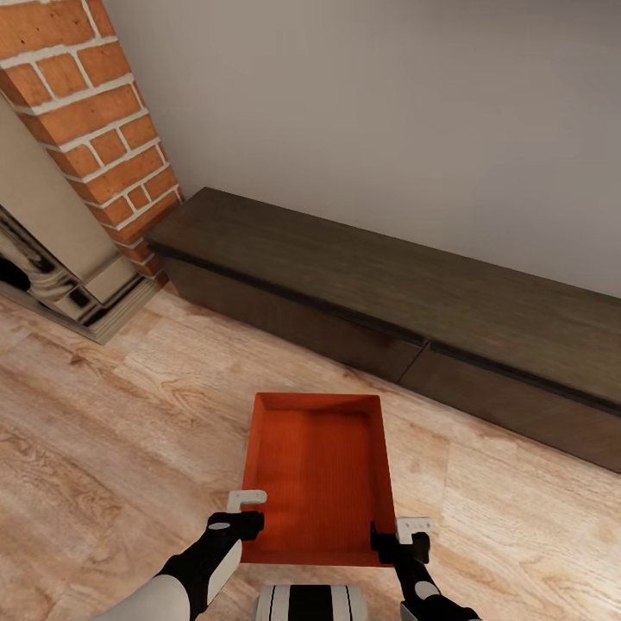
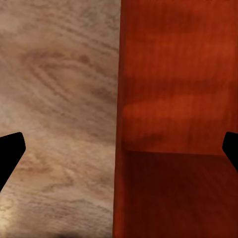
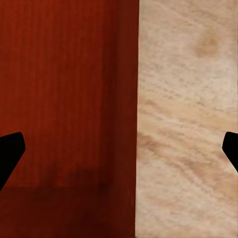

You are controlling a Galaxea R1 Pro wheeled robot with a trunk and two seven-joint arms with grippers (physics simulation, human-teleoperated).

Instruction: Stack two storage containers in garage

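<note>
Container (image 1: 317, 474) walls between spread fingers (image 2: 11, 151)

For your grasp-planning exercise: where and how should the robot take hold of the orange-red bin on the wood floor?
Probably by the two long side walls of the storage container, near its close end, from above. Left gripper and right gripper each straddle a thin upright wall, jaws open.

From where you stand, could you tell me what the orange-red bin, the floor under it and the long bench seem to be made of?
The storage container looks like thin matte plastic: uniform orange-red, finely ribbed walls, though the render leaves it open. The floor looks like light wood planks, with visible grain and seams. The bench appears to be dark-brown wood or veneer, matte, with faint grain.
</note>
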